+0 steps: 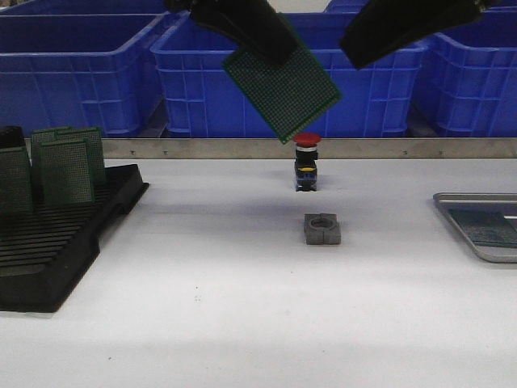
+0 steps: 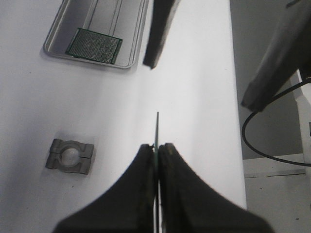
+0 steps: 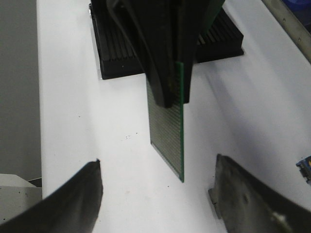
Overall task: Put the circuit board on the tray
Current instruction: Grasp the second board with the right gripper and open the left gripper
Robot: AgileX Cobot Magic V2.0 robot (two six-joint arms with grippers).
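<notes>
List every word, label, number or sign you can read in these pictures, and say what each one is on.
None can be read.
The board lying in the tray has pale markings, too blurred to read.
The circuit board held by the left gripper shows only a dot grid.
The red push button has a yellow band, with no legible text.

The left gripper (image 2: 157, 148) hangs high above the table, fingers pinched together. The right gripper (image 3: 158, 187) hangs beside it, jaws spread wide apart.
</notes>
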